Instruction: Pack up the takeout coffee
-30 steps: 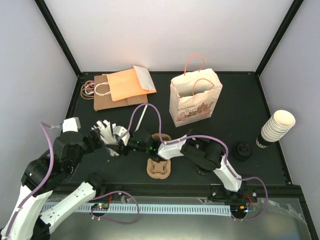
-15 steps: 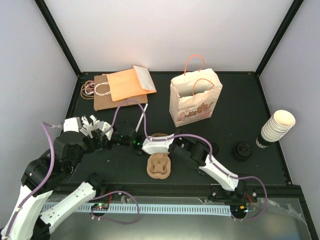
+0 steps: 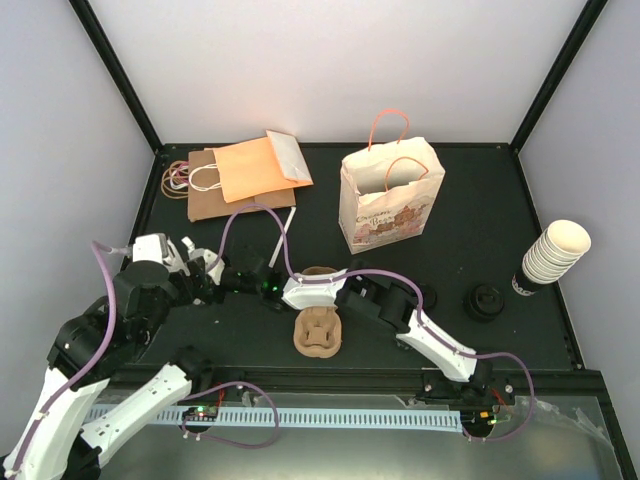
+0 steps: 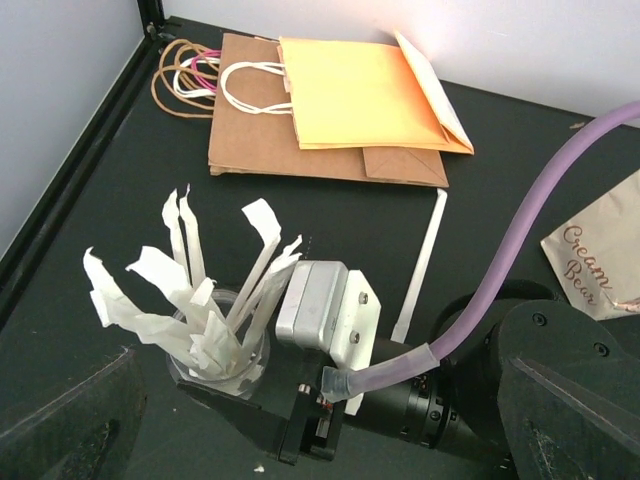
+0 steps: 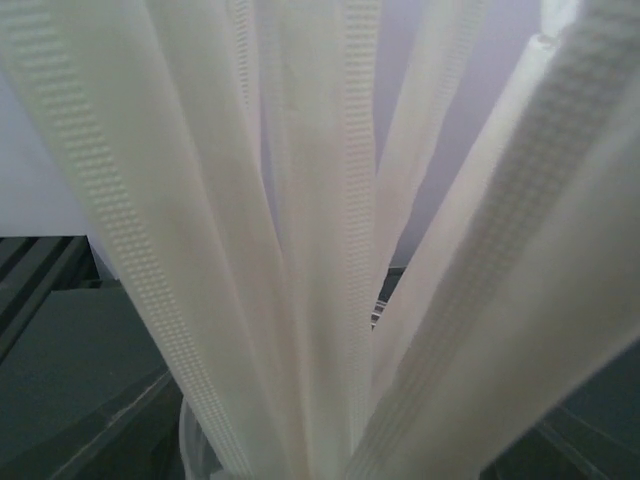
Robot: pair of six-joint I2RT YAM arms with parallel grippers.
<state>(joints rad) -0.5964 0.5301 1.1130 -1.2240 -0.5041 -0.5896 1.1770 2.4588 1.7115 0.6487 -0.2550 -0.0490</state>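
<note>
Top view, left of centre: right arm reaches across worktop (image 3: 470, 230). Right hand (image 3: 222, 276) sits at clear cup (image 4: 215, 365) of wrapped straws (image 5: 300, 250). Straws fill right wrist view and hide the jaws, so we cannot tell whether they are spread or closed. Left hand (image 3: 198, 282) faces same cup, fingers (image 4: 65, 420) spread wide at lower corners of left wrist view. Cardboard carrier (image 3: 320, 270): we see tan rim of its far end at frame centre, partly hidden behind right arm. Printed bag (image 3: 390, 200) upright, upper centre. Cup stack (image 3: 555, 250) at far right.
</note>
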